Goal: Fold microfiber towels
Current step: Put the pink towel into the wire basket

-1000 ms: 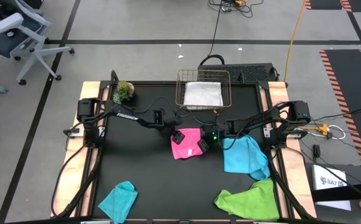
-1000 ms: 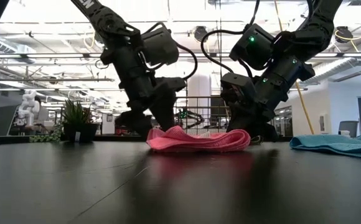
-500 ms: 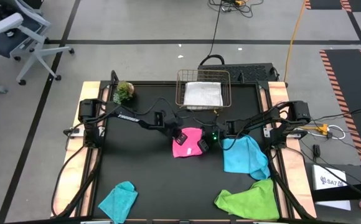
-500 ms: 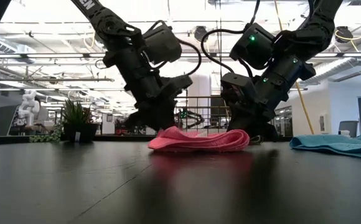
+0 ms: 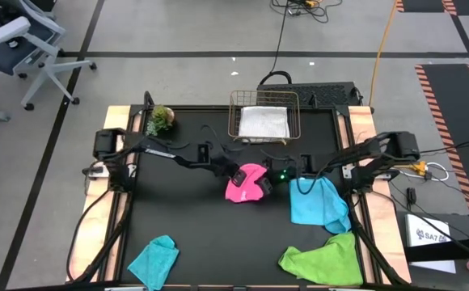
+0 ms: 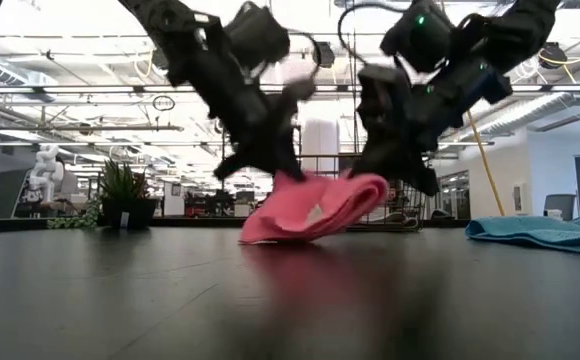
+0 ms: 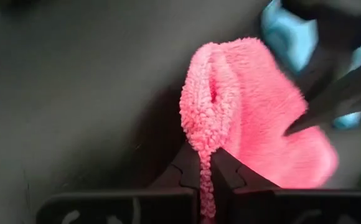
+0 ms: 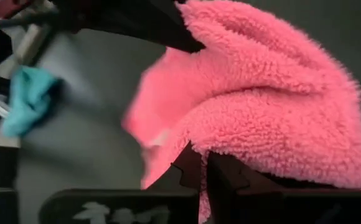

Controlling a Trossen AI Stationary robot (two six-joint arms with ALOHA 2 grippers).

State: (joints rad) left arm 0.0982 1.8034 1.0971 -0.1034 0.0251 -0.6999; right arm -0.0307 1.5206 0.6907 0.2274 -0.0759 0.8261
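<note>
both pincers have lifted the hot pink towel (image 5: 245, 183) partly off the table.

A small green plant (image 5: 161, 120) stands near the black table's (image 5: 186, 218) 11 o'clock corner; in the low view the plant (image 6: 122, 195) sits at 9 o'clock. A wire basket (image 5: 264, 115) rests at the table's 12 o'clock edge. An office chair (image 5: 20, 44) stands off the table toward 10 o'clock. An orange cable (image 5: 382, 44) crosses the floor toward 1 o'clock.
</note>
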